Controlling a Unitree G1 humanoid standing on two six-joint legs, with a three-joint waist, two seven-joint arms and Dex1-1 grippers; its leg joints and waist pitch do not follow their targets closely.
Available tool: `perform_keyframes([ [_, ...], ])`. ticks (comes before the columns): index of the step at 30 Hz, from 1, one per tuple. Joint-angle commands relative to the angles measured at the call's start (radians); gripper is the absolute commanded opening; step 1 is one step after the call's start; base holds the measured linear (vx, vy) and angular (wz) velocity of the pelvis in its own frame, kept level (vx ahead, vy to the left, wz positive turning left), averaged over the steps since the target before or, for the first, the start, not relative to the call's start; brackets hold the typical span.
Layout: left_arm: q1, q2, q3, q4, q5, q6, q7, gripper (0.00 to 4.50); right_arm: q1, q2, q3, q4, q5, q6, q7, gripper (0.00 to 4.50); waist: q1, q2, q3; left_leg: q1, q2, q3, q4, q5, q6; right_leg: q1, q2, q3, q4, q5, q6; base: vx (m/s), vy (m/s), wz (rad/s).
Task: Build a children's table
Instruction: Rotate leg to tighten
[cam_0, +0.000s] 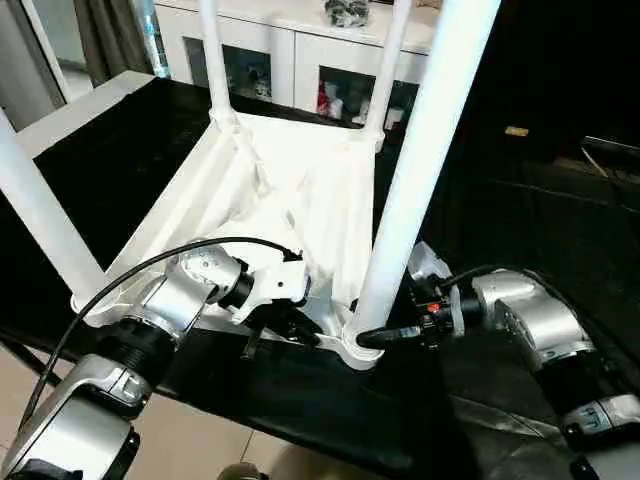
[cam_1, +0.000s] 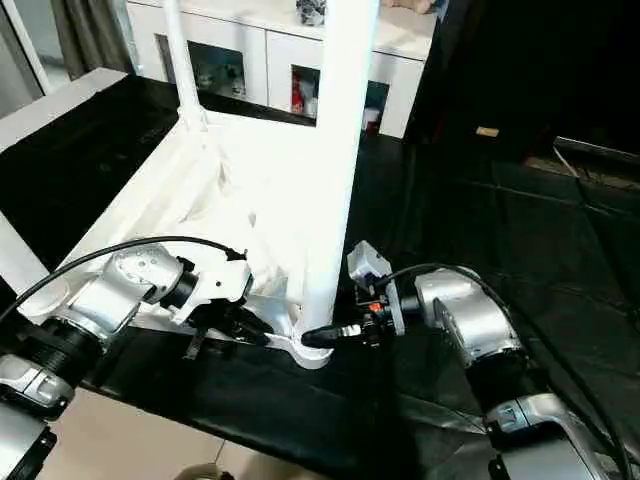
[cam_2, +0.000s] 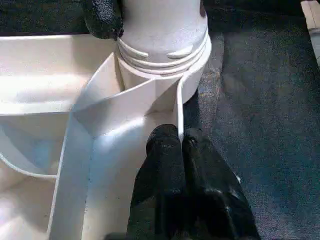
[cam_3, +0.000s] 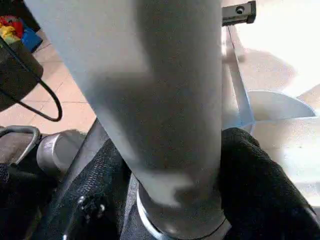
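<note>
Tabletop: the tabletop (cam_0: 290, 190) lies upside down on the black table (cam_0: 520, 230), ribs up, with a white cabinet (cam_0: 300, 45) beyond it.
Legs: 4 legs stand in the corner sockets, 2 at the far corners, 1 at the near left (cam_0: 40, 215), and the near right leg (cam_0: 425, 150), which I am working on.
Left gripper: my left gripper (cam_2: 181, 145) is clenched on the thin rim wall of the tabletop, just left of the near right socket (cam_0: 355, 345), fingers pinched together with the wall between them.
Right gripper: my right gripper (cam_0: 378, 337) has its fingers (cam_3: 255, 175) on either side of the leg's base, right at the socket; whether they press the leg I cannot tell.
Risk: if the leg is not fully seated, a sideways push from my right fingers could tilt it in the socket (or jam the thread crooked).
Risk 2: my left hold is on a thin edge; if it slips, the tabletop could slide on the cloth when I twist.
Left arm: forearm reaching in from the near left, wrist bent right towards the corner.
Right arm: forearm low from the near right, gripper level, pointing left at the leg.
</note>
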Motion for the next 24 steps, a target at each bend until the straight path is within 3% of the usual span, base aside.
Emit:
perform_keyframes([
  [1, 0.007, -0.015, -0.03, -0.012, 0.016, 0.017, -0.008, 0.0, 0.003, 0.002, -0.014, -0.018, 0.046, 0.049, 0.018, 2.31, -0.005, 0.01, -0.072, 0.019, 0.066, -0.016, -0.059, -0.087, 0.056, 0.048, -0.097, 0.052, -0.055, 0.087, -0.279, 0.0, 0.0, 0.0],
  [5, 0.004, -0.034, 0.0, -0.002, 0.001, 0.078, 0.042, 0.0, 0.037, 0.014, -0.026, -0.056, 0.046, 0.066, -0.037, 2.26, -0.005, 0.009, -0.069, 0.02, 0.066, -0.016, -0.061, -0.106, 0.046, 0.047, -0.098, 0.053, -0.059, 0.056, -0.275, 0.0, 0.0, 0.0],
  [10, 0.004, -0.077, 0.059, -0.009, -0.012, 0.176, 0.172, 0.0, 0.112, 0.084, -0.051, -0.13, -0.004, 0.1, -0.273, 2.18, -0.012, 0.01, -0.059, 0.025, 0.065, -0.022, -0.073, -0.207, -0.003, 0.043, -0.103, 0.057, -0.08, -0.131, -0.237, 0.0, 0.0, 0.0],
  [14, 0.011, -0.131, 0.115, -0.035, -0.019, 0.274, 0.318, 0.0, 0.15, 0.212, -0.093, -0.155, -0.047, 0.144, -0.538, 2.09, -0.038, 0.011, -0.05, 0.02, 0.06, -0.03, -0.085, -0.266, -0.041, 0.041, -0.104, 0.057, -0.095, -0.282, -0.185, 0.0, 0.0, 0.0],
  [16, 0.01, -0.165, 0.137, -0.044, -0.022, 0.317, 0.387, 0.0, 0.151, 0.273, -0.105, -0.143, -0.075, 0.147, -0.659, 2.07, -0.056, 0.009, -0.049, 0.022, 0.056, -0.034, -0.087, -0.298, -0.055, 0.04, -0.107, 0.055, -0.107, -0.402, -0.148, 0.0, 0.0, 0.0],
  [18, 0.003, -0.198, 0.155, -0.038, -0.018, 0.343, 0.456, 0.0, 0.141, 0.331, -0.133, -0.122, -0.082, 0.166, -0.773, 2.04, -0.064, 0.013, -0.049, 0.02, 0.053, -0.036, -0.089, -0.292, -0.053, 0.04, -0.105, 0.055, -0.111, -0.43, -0.131, 0.0, 0.0, 0.0],
  [21, -0.019, -0.258, 0.191, -0.014, -0.021, 0.374, 0.57, 0.0, 0.113, 0.411, -0.175, -0.079, -0.081, 0.17, -0.916, 2.01, -0.073, 0.011, -0.055, 0.025, 0.053, -0.031, -0.084, -0.263, -0.045, 0.035, -0.101, 0.059, -0.111, -0.358, -0.143, 0.0, 0.0, 0.0],
  [24, -0.05, -0.315, 0.226, 0.016, -0.01, 0.384, 0.69, 0.0, 0.08, 0.486, -0.213, -0.049, -0.084, 0.166, -1.038, 2.01, -0.08, 0.015, -0.064, 0.019, 0.052, -0.025, -0.078, -0.169, -0.027, 0.041, -0.091, 0.061, -0.09, -0.124, -0.194, 0.0, 0.0, 0.0],
])
